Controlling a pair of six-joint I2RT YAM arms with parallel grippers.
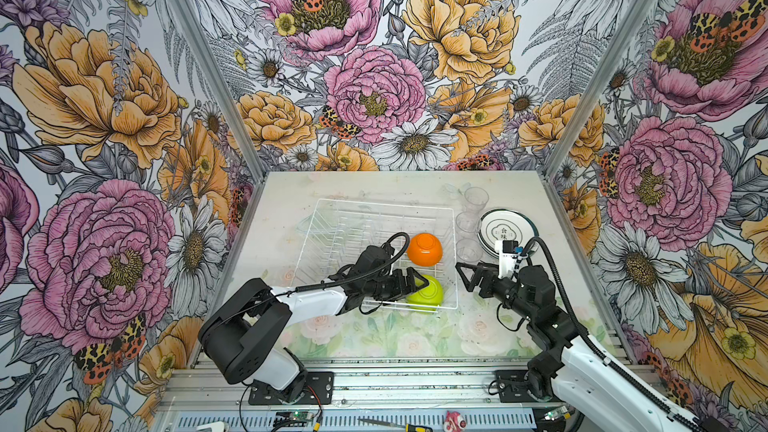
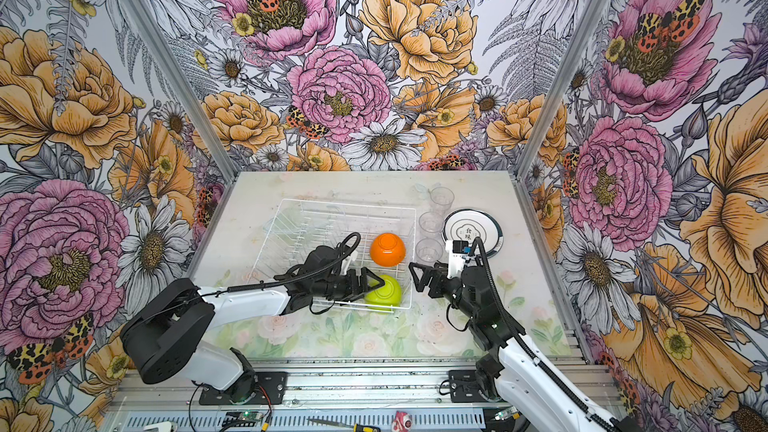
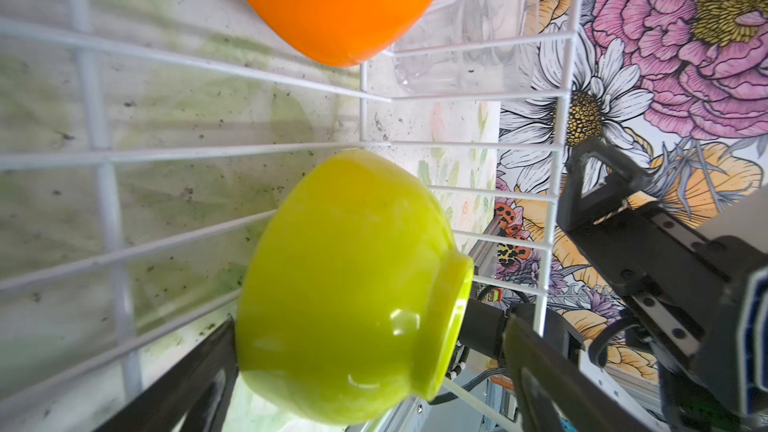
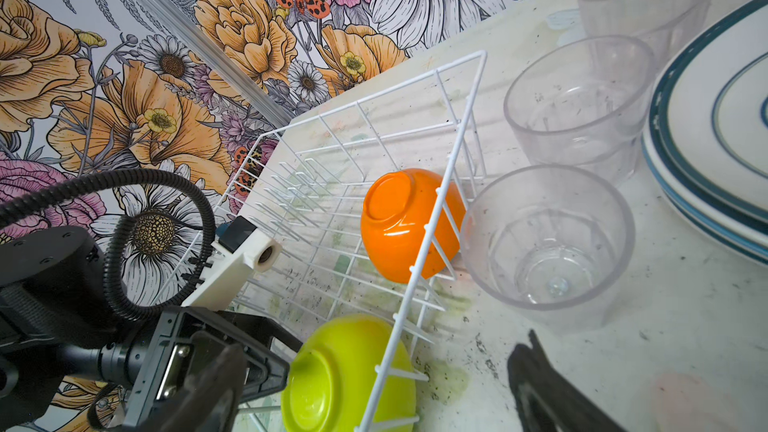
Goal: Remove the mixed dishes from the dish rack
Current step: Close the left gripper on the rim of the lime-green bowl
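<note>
In the near right corner of the white wire dish rack (image 1: 386,204), the left gripper (image 1: 417,284) is straddling the overturned lime-green bowl (image 1: 430,295), jaws wide. The orange bowl (image 1: 424,248) is sitting inverted just beyond. Outside, the right gripper (image 1: 466,279) is hovering spread and empty, beside clear plastic cups (image 1: 467,249) and dark-rimmed white plates (image 1: 505,226).

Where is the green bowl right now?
In both top views, the green bowl sits in the near right corner of the rack, just in front of the orange bowl.
</note>
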